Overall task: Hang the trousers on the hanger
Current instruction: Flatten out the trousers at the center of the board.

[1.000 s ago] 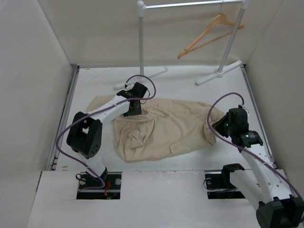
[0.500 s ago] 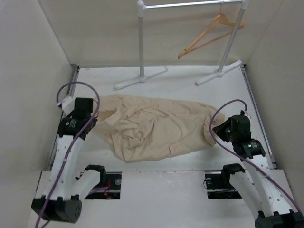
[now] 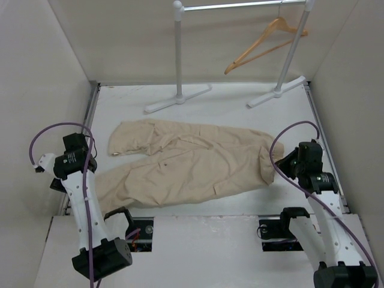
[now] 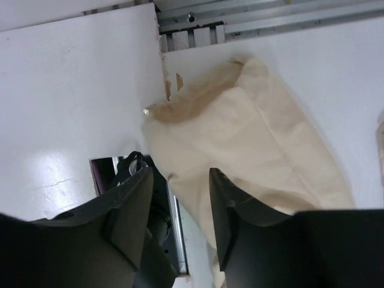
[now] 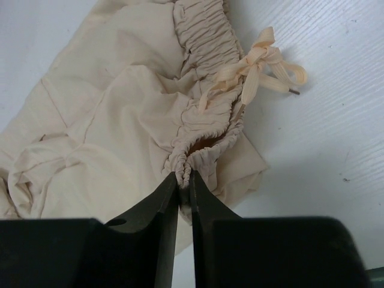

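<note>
The tan trousers (image 3: 186,162) are laid out pretty flat on the table (image 3: 240,102), on the near side of the white rack (image 3: 179,54). They're a bit wrinkly, with the drawstring bow (image 5: 258,66) loose by the gathered waistband (image 5: 204,36). The right gripper (image 5: 184,180) is pinched tight on that waistband. The left gripper (image 4: 180,180) has let go, jaws apart over a leg end. The hanger (image 3: 264,45) hangs on the rack's rail.

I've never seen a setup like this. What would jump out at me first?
The beige trousers sprawl across the middle of the white table. The right pincer pinches their gathered waistband, while the left pincer hangs open over a leg end near the table's left edge. At the back, a wooden hanger dangles bare from a white rack.
</note>
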Robot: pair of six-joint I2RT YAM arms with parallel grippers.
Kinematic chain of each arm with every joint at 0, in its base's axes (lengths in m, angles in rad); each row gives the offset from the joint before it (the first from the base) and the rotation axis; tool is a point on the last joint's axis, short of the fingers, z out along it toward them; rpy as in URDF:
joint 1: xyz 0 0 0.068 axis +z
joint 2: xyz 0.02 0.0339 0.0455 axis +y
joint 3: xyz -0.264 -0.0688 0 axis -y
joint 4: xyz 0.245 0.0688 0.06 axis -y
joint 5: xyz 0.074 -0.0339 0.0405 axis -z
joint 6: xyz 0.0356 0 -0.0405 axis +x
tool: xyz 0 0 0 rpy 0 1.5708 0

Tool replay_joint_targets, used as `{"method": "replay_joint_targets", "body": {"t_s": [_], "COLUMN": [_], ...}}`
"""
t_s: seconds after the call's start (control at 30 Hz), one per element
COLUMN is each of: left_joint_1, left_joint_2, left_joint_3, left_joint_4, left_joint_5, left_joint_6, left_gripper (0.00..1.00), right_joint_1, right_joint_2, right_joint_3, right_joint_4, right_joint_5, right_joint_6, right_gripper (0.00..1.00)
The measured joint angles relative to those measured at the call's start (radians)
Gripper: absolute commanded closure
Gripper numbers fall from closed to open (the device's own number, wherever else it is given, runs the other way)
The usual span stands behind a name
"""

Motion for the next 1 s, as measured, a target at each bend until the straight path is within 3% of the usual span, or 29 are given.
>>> {"method": "replay_joint_targets", "body": {"t_s": [0.13, 0.3, 0.37, 0.43, 0.53, 0.67, 1.0], "left_joint_1": [-0.053, -0.34, -0.41, -0.444, -0.441, -0.417, -0.322], "left_joint_2": [0.0, 0.152, 0.255, 0.359, 0.473, 0.567, 0.701], "left_joint_3": [0.026, 0.051, 0.038, 0.005, -0.021, -0.022, -0.103], "left_joint_4": [0.04, 0.209, 0.314, 0.432, 0.545, 0.674, 0.855], "left_joint_5": [-0.012, 0.105, 0.157, 0.206, 0.272, 0.32, 0.346], "left_joint_6": [0.013, -0.018, -0.045, -0.073, -0.112, -0.147, -0.213], "left_gripper": [0.48, 0.48, 0.49, 0.49, 0.49, 0.49, 0.54], "right_joint_1": [0.001, 0.009, 0.009, 0.009, 0.008, 0.003, 0.017], "right_joint_2": [0.008, 0.036, 0.04, 0.042, 0.042, 0.038, 0.045], "right_joint_3": [0.017, 0.022, 0.023, 0.027, 0.045, 0.079, 0.095], "right_joint_4": [-0.005, -0.005, -0.005, -0.006, -0.011, -0.014, -0.014], "right_joint_5": [0.001, 0.001, 0.001, 0.006, 0.017, 0.028, 0.035], "right_joint_6": [-0.008, -0.009, -0.013, -0.019, -0.028, -0.041, -0.098], "right_gripper": [0.73, 0.7, 0.64, 0.52, 0.34, 0.23, 0.18]}}
